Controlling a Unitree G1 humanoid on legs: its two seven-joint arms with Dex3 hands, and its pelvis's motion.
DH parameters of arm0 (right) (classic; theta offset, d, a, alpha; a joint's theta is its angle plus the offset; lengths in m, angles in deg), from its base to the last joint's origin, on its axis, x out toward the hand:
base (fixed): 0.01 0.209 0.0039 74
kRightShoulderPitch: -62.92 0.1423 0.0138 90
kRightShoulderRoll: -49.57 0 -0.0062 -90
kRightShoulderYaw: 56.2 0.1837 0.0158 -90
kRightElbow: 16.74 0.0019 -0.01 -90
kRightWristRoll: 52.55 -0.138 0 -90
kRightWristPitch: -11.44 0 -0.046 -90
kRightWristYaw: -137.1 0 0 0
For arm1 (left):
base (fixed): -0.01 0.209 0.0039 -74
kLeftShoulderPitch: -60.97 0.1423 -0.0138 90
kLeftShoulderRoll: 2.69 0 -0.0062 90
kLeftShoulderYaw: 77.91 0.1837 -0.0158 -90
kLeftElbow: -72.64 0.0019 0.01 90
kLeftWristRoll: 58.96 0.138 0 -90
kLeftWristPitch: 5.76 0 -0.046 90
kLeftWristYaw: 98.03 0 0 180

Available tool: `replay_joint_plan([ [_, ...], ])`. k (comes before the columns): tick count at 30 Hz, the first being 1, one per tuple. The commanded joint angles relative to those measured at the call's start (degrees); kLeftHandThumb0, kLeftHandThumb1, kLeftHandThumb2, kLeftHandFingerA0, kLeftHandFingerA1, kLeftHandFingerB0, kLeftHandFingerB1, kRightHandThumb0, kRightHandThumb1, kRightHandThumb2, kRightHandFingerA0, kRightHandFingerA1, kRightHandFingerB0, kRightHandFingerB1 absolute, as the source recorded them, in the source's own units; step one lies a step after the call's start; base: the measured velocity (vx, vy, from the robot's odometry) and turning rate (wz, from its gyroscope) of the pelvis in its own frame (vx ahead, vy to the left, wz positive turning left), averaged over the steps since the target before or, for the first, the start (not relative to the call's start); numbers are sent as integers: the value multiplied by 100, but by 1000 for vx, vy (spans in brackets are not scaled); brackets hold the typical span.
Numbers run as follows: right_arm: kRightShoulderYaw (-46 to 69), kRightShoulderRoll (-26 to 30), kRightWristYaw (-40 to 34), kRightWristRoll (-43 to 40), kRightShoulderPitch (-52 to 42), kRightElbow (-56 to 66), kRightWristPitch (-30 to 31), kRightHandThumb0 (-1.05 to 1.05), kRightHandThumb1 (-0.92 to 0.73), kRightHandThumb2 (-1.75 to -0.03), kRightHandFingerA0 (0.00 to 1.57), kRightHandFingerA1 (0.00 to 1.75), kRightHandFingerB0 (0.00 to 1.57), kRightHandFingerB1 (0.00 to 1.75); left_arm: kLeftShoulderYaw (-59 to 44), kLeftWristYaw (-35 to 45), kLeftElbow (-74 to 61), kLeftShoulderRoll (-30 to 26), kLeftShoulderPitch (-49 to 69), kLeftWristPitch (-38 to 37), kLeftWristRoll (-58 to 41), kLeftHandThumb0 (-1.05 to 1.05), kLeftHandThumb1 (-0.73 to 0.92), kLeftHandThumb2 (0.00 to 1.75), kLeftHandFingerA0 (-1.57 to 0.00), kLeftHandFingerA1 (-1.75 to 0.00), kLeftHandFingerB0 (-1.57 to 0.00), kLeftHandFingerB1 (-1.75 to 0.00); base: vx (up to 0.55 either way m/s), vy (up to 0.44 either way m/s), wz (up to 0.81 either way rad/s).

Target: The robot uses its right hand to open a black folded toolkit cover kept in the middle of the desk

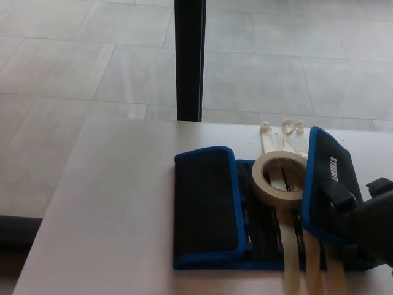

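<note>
The toolkit cover [209, 209] lies near the front right of the tabletop [110, 203], its left flap flat and its right flap [328, 184] stood up on edge, pinched by the right hand [362, 215], whose fingers are clamped on it. Inside, a tape roll [279, 175] leans just beside the raised flap, over pale strips of masking tape that run past the cover's front edge. If the flap slips from the pinch it would likely drop shut again. If it swings out too fast, it could drag the whole cover rightward or tip the roll. The left hand is not in view.
</note>
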Motion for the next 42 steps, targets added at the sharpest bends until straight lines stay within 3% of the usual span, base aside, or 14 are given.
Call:
replay_joint_plan([
  [1,245,28,68,-56,63,-180,102,-37,-51,-98,119,132,43,59,74,-10,20,-95,-8,37,125,-92,39,147,-28,-96,-24,-92,0,0,0],
  [2,254,23,39,-26,72,-206,131,-27,-66,-72,100,173,56,45,48,-1,18,-92,-15,55,89,-105,37,151,-61,-115,-47,-105,0,0,0],
  [4,299,28,-2,-56,88,-249,77,-30,-66,-67,91,173,60,45,42,-5,30,-90,-18,47,82,-79,34,139,-30,-92,-32,-91,0,0,0],
  [6,406,-27,-245,-112,151,-433,67,-38,-49,-94,122,136,83,75,12,-5,42,-85,-31,82,55,-105,38,149,-61,-113,-41,-101,0,0,0],
  [7,504,-52,-154,-194,161,-422,128,-39,-52,-95,121,138,85,78,14,-36,52,-77,-33,76,64,-74,30,133,-37,-93,-29,-88,0,0,0],
  [8,630,-79,-69,-289,236,-463,177,-31,-67,-64,92,174,87,65,22,-32,51,-81,-25,39,76,-83,33,139,-32,-94,-26,-90,0,0,0],
  [10,894,-142,-237,-515,288,-608,58,-28,-65,-67,96,172,84,67,51,-16,53,-83,-12,10,104,-100,34,146,-30,-98,-20,-92,0,0,0],
  [11,997,-124,-206,-564,307,-635,48,-27,-58,-76,112,164,72,63,43,-12,51,-82,-8,11,93,-102,37,145,-51,-107,-44,-102,0,0,0],
  [15,1368,-92,82,-710,343,-647,200,-32,-72,-71,96,175,77,74,25,-1,59,-77,8,2,74,-105,37,147,-63,-112,-47,-103,0,0,0],
  [17,1664,-58,-96,-883,345,-740,144,-36,-52,-99,123,135,79,79,3,4,59,-81,1,30,52,-105,38,146,-61,-112,-41,-101,0,0,0],
  [19,1849,-51,-47,-1040,343,-802,34,-30,-65,-71,94,167,83,73,1,-19,51,-77,10,3,57,-92,31,140,-31,-97,-23,-92,0,0,0],
  [22,2540,-121,-163,-1687,212,-808,-53,-34,-60,-62,99,158,85,57,17,1,60,-82,7,1,80,-105,39,147,-60,-112,-36,-100,0,0,0],
  [34,4660,-623,888,-3616,-640,-206,30,-27,-60,-84,100,139,102,78,14,80,34,-160,31,14,65,-105,38,149,-57,-112,-42,-104,0,0,0],
  [42,5280,-610,2536,-4311,-1664,45,896,-36,-68,-59,112,121,84,57,21,79,68,-150,65,-21,79,-105,41,148,-55,-108,-34,-97,0,0,5],
])
